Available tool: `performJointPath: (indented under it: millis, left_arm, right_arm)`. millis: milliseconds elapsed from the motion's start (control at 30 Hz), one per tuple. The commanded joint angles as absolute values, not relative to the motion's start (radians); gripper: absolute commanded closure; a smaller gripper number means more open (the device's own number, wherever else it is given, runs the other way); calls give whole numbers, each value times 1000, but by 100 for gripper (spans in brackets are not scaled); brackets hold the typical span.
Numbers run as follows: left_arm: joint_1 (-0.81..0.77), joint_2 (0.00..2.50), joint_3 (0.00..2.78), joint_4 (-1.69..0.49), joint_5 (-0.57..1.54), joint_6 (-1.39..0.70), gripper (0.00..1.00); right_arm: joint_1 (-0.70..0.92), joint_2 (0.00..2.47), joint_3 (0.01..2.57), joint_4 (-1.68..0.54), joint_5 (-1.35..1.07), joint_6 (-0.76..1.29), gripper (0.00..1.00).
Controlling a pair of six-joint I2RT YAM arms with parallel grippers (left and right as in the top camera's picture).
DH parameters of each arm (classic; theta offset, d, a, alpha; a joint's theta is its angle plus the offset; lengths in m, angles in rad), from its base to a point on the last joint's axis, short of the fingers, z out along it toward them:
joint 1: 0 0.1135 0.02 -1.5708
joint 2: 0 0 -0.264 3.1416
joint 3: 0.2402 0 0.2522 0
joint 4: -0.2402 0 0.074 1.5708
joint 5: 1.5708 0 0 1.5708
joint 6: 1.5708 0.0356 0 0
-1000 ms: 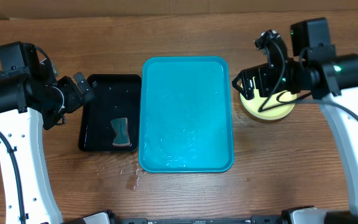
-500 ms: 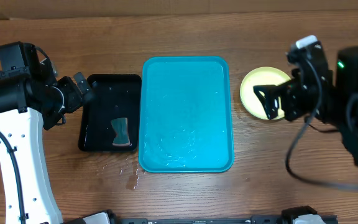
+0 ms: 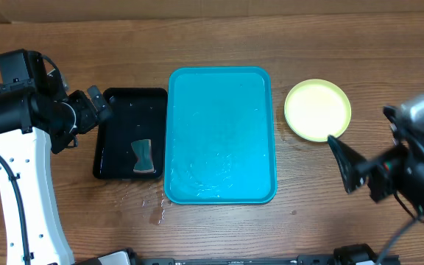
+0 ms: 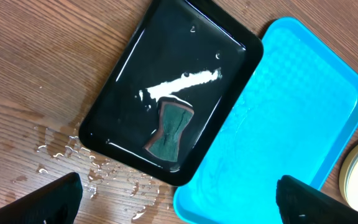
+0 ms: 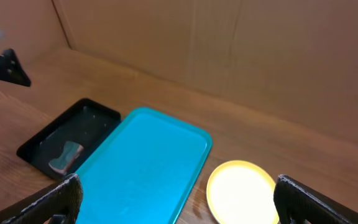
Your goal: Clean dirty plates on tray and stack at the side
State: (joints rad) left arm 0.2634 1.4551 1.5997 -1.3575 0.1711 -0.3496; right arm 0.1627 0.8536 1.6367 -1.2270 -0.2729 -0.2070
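Cleaned plates (image 3: 317,110) sit stacked just right of the tray (image 3: 221,132), pale yellow-green on top.
The left gripper (image 3: 101,105) hangs left of the tray (beside a black tray (image 3: 116,110)), the right gripper (image 3: 342,165) right of it, near the plates; both claws gape wide, empty.

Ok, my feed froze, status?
Both jaws open, empty. Tray holds no plates; yellow plate on table beside it. Sponge in black tray, nothing blocking.

No writing, label, brand, number or sign can be read in any view. The tray (image 3: 221,125), the plates (image 3: 317,110), and the black tray (image 3: 120,118) show only plain colour; the wooden surface shows its grain.
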Motion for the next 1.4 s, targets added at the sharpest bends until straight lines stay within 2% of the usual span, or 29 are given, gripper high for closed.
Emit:
performJointPath:
  millis: [0,500,833,1167,1367]
  left_arm:
    - [260,1459,1598,-1356,165,-367,0]
    - [260,1459,1598,-1356,165,-367,0]
    - [260,1459,1598,-1356,165,-367,0]
    - [260,1459,1598,-1356,165,-367,0]
    - [260,1459,1598,-1356,165,-367,0]
  right_arm:
    - [162,774,1611,-1228,-267,-210,0]
    - [161,392,1374,-1217,-271,-210,0]
    - [126,241,1140,-1073,-271,-206,0]
    - [127,120,868,-683,-270,-82,0]
    - [127,81,693,-224,-270,-77,0]
